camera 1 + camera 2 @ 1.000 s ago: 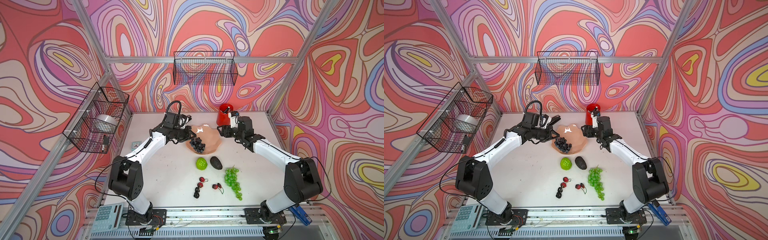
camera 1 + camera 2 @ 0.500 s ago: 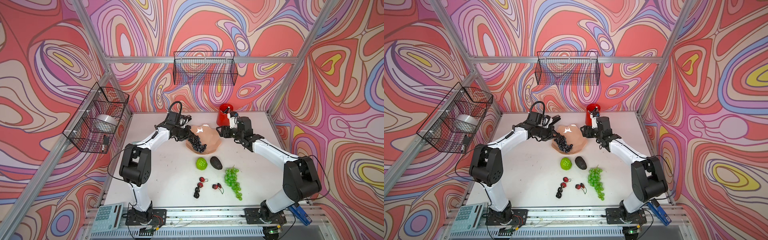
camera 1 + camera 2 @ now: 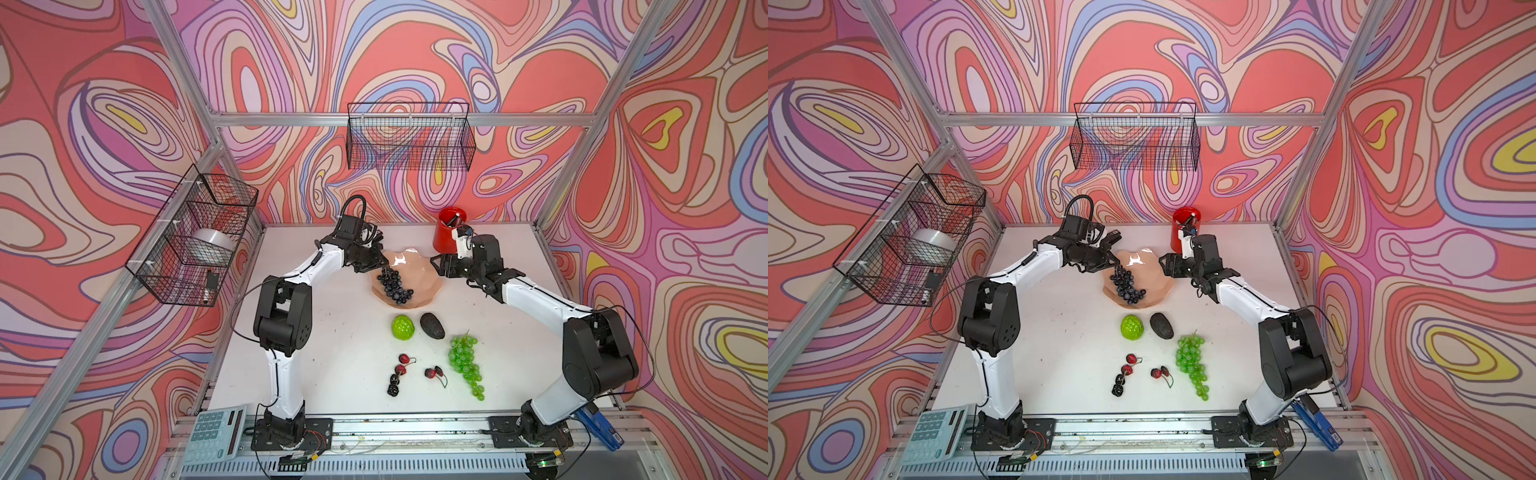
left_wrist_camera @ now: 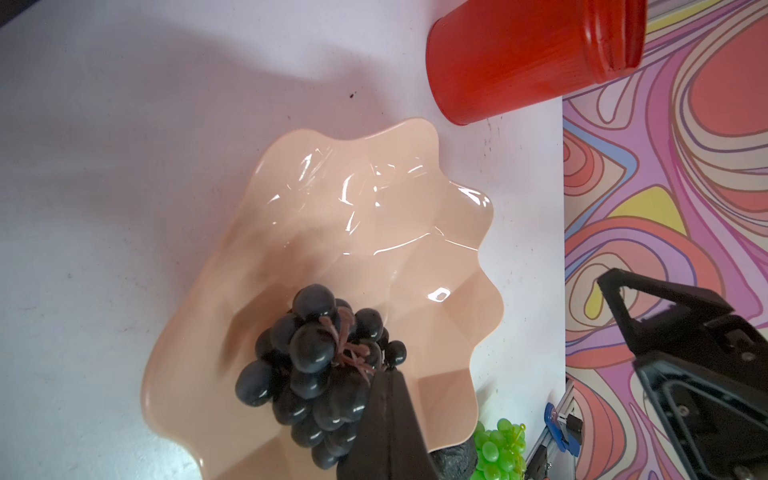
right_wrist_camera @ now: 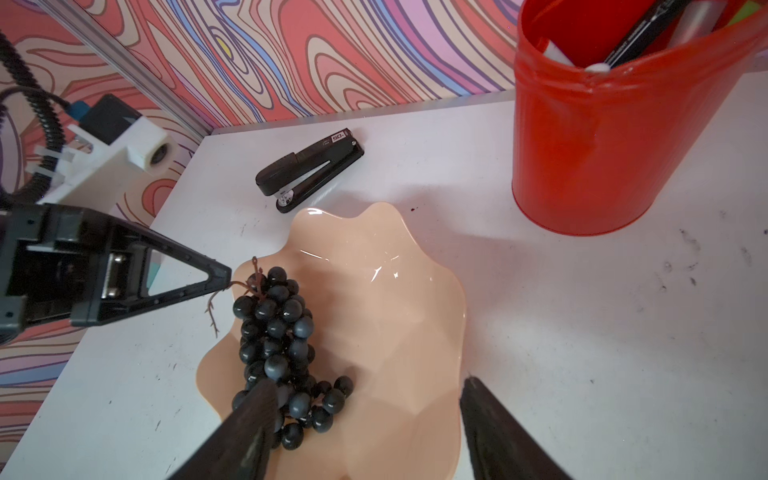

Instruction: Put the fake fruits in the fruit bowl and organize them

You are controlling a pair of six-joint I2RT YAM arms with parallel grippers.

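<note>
Near the middle of the rear edge of the worktop (image 3: 332, 353) sits the pink bowl (image 3: 430, 291). The dark grape bunch (image 3: 392, 286) lies inside it along the left side, with its stem end over the left rim. At that rim the left claw (image 5: 226, 283) is fully closed, its tips pinching a twig of the bunch's stem. Over the bowl's right rim, the right claw (image 3: 437, 267) has its jaws spread wide and holds nothing; whether it touches the bowl cannot be judged.

The red cup (image 3: 449, 230) stands at the rear edge, just right of the bowl. The black stapler (image 5: 311, 170) lies behind the bowl by the same edge. Toward the front edge, all outside the bowl, lie:
- the lime-green fruit (image 3: 403, 327), beside the avocado (image 3: 432, 326);
- the green grape bunch (image 3: 463, 361), to their right;
- the cherries (image 3: 401, 363) and the blackberries (image 3: 392, 384), nearest the front.

Compared with one second ago, the left arm's black elbow block has swung from the front-left corner toward the rear and the middle. The left claw and the bunch have barely shifted. The right arm and the loose fruit are unchanged.
</note>
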